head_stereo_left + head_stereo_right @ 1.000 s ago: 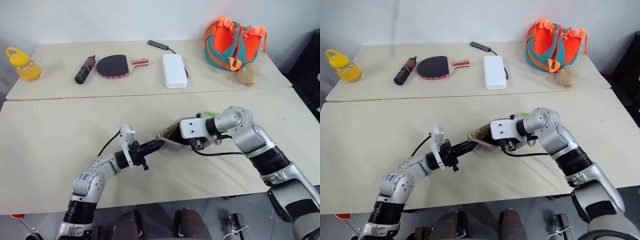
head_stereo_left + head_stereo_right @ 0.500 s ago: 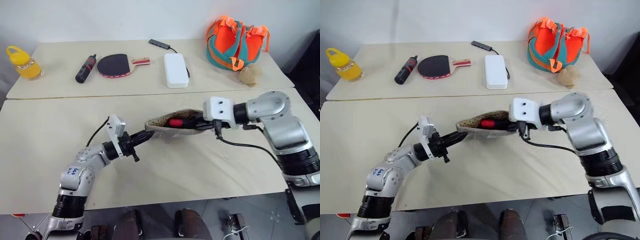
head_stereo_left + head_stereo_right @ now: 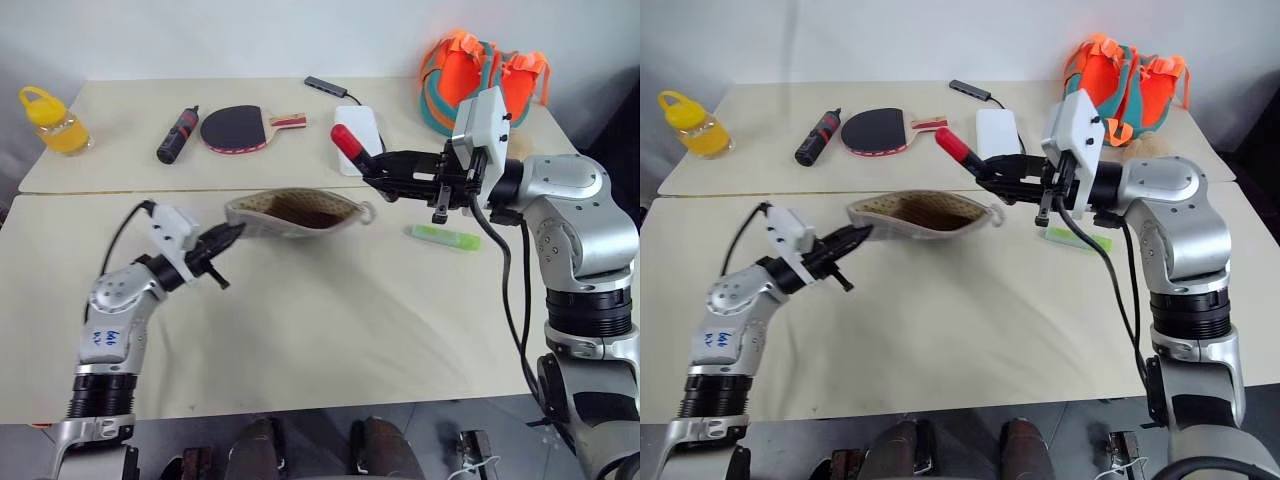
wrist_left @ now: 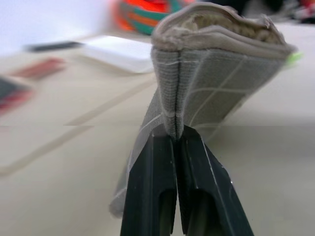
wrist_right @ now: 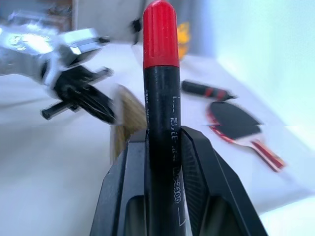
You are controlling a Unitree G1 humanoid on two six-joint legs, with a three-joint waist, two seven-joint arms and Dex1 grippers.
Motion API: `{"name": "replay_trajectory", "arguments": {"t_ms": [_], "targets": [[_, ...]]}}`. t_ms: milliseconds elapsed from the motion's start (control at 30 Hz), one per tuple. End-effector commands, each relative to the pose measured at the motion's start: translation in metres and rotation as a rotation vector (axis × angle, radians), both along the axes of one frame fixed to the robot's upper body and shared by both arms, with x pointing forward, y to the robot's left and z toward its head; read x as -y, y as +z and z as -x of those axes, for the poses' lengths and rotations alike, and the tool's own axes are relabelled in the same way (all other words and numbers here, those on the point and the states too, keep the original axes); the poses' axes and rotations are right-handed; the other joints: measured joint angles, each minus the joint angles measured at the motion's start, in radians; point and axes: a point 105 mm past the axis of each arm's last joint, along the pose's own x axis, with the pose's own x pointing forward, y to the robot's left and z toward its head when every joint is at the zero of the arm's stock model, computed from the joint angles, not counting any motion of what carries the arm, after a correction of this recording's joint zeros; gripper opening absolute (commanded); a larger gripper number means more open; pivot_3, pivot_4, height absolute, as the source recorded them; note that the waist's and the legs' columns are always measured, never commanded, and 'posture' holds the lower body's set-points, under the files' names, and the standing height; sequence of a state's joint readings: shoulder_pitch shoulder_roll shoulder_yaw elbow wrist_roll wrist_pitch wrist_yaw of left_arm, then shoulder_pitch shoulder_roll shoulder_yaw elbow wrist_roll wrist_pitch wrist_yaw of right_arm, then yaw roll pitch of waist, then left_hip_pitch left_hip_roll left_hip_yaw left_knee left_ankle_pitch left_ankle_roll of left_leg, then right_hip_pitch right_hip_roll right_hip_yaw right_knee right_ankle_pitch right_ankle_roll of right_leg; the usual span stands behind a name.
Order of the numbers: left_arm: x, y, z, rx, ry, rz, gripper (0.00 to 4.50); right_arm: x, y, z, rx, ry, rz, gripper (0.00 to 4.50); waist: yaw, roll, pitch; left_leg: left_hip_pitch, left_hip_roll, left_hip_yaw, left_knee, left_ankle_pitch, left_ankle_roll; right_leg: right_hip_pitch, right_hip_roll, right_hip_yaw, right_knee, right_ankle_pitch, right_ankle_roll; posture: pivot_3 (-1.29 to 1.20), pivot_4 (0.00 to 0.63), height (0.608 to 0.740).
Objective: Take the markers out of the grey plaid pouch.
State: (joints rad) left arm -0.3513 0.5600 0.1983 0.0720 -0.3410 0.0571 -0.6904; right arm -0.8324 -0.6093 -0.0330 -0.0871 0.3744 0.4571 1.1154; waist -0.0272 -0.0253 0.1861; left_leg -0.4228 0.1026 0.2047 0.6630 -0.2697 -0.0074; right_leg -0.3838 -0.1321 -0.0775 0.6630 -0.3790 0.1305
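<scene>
Holding the grey plaid pouch by one end, our left pincer is clamped tight on its fabric, mouth open, above the bench. Our right pincer grips the dark, red-capped marker aloft. The mint marker lies on the bench.

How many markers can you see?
2. The black marker with the red cap is held up in the right gripper. The green marker lies on the table. More could be hiding inside the pouch that the left gripper holds.
</scene>
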Motion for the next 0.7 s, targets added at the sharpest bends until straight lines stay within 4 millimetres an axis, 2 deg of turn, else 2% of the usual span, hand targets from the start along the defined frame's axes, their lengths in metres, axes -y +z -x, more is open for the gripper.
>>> {"name": "replay_trajectory", "arguments": {"t_ms": [33, 133, 233, 300, 433, 500, 600, 700], "targets": [[-0.022, 0.03, 0.001, 0.165, 0.105, -0.052, 0.0, 0.02, -0.017, -0.008, 0.05, -0.103, 0.125, 0.51, 0.003, 0.0, 0.0, 0.0, 0.0, 0.0, 0.0, 0.0, 0.0, 0.0, 0.0, 0.0, 0.0, 0.0, 0.0, 0.0, 0.15, 0.74], [-0.031, 0.045, 0.006, 0.253, 0.176, -0.115, 0.0, 0.048, -0.074, -0.013, 0.039, -0.18, 0.427, 0.51, 0.006, -0.001, 0.0, -0.001, -0.001, 0.0, 0.0, -0.001, 0.001, 0.001, -0.001, -0.001, -0.001, 0.0, 0.001, 0.0, 0.15, 0.74], [-0.038, 0.044, 0.01, 0.273, 0.202, -0.223, 0.0, 0.066, -0.103, -0.013, 0.022, -0.21, 0.532, 0.51, -0.001, -0.002, 0.0, -0.001, -0.001, 0.001, 0.0, -0.001, 0.001, 0.0, -0.001, 0.0, -0.002, 0.0, 0.001, 0.0, 0.15, 0.74], [-0.035, 0.038, 0.013, 0.25, 0.183, -0.211, 0.0, 0.07, -0.112, -0.015, 0.009, -0.224, 0.531, 0.51, -0.011, -0.001, 0.001, 0.0, 0.0, 0.004, 0.0, -0.001, 0.0, -0.002, -0.001, 0.001, 0.0, 0.0, 0.001, 0.0, 0.15, 0.74], [-0.014, 0.003, 0.019, 0.158, 0.1, -0.252, 0.0, 0.074, -0.13, -0.018, 0.006, -0.233, 0.54, 0.51, -0.026, -0.001, 0.001, 0.001, 0.001, 0.007, 0.001, -0.001, 0.0, -0.006, 0.0, 0.004, 0.006, 0.0, 0.001, 0.0, 0.15, 0.74], [-0.006, -0.014, 0.022, 0.109, 0.067, -0.258, 0.0, 0.076, -0.134, -0.02, 0.013, -0.25, 0.547, 0.51, -0.027, -0.001, 0.001, 0.001, 0.001, 0.007, 0.001, 0.0, 0.0, -0.006, 0.0, 0.005, 0.006, 0.0, 0.001, 0.0, 0.15, 0.74], [0.003, -0.028, 0.025, 0.052, 0.042, -0.218, 0.0, 0.079, -0.136, -0.024, 0.019, -0.273, 0.533, 0.51, -0.026, -0.001, 0.001, 0.0, 0.001, 0.008, 0.002, 0.0, 0.0, -0.007, 0.0, 0.006, 0.007, 0.0, 0.001, 0.0, 0.15, 0.74], [0.005, -0.036, 0.028, 0.021, 0.017, -0.221, 0.68, 0.079, -0.139, -0.025, -0.009, -0.276, 0.508, 0.51, -0.027, -0.001, 0.001, 0.001, 0.001, 0.008, 0.003, 0.0, 0.0, -0.007, 0.0, 0.006, 0.008, 0.0, 0.001, 0.0, 0.15, 0.74]]}}
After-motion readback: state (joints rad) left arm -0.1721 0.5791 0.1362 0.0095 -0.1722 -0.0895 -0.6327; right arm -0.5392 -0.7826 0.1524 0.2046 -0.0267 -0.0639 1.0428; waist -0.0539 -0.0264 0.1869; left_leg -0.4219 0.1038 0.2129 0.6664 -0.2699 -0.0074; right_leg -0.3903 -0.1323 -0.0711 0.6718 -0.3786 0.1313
